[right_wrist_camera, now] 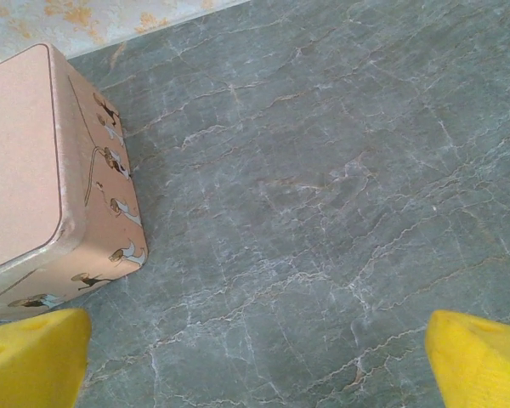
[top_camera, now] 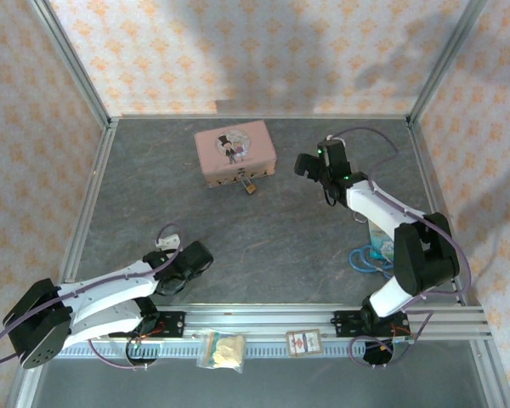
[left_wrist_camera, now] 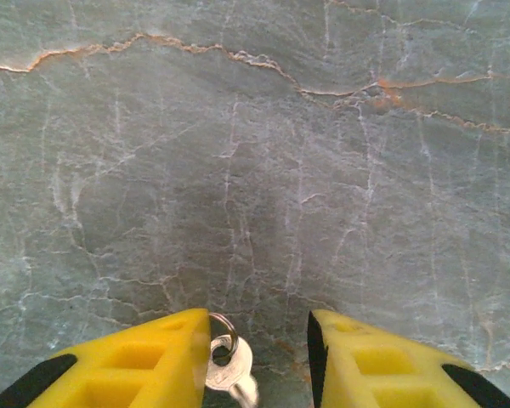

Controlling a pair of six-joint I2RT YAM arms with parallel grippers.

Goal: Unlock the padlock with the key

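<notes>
Key [left_wrist_camera: 229, 367] between spread fingers of left tool [left_wrist_camera: 259, 330], low over tabletop [left_wrist_camera: 255, 170].
Key rests against one finger only. Right tool [right_wrist_camera: 257, 342] stands spread wide beside tin [right_wrist_camera: 34, 170]. Padlock [top_camera: 249, 186] sits at tin's near side, well apart from key.

White arms [top_camera: 110, 285], purple cables [top_camera: 365, 130], yellow fingers [left_wrist_camera: 136, 361]
</notes>
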